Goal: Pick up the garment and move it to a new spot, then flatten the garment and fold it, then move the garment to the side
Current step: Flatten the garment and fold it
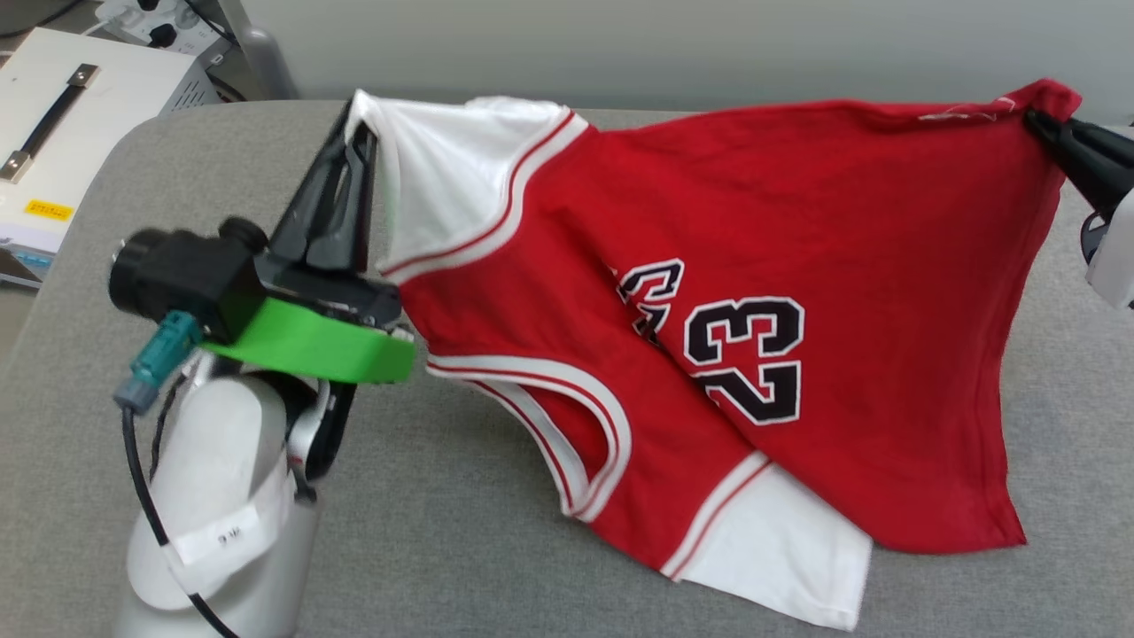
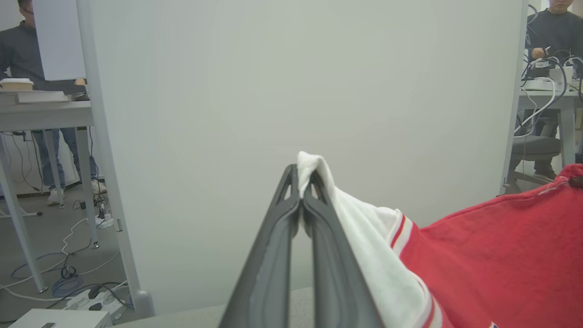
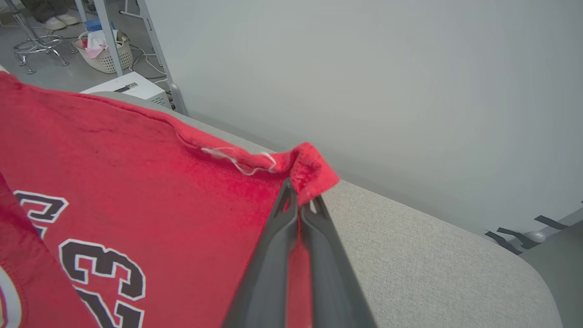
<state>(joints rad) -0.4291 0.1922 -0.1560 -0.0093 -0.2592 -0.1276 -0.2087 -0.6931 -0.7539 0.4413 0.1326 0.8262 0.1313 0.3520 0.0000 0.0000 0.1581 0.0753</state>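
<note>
The garment (image 1: 797,221), a red jersey with white sleeves and a black "23", hangs stretched between my two grippers above the grey table (image 1: 443,532). My left gripper (image 1: 359,111) is shut on the tip of a white sleeve (image 2: 314,166) at the far left. At the far right my right gripper (image 1: 1036,120) is shut on a red hem corner (image 3: 309,171). The lower part of the garment (image 1: 780,549) rests on the table. In the right wrist view the number (image 3: 100,269) shows sideways on the hanging cloth.
A pale partition wall (image 2: 296,91) stands right behind the table. A white case with a handle (image 1: 53,115) sits off the table's far left corner. People stand at desks (image 2: 41,100) beyond the partition, with cables on the floor (image 2: 68,273).
</note>
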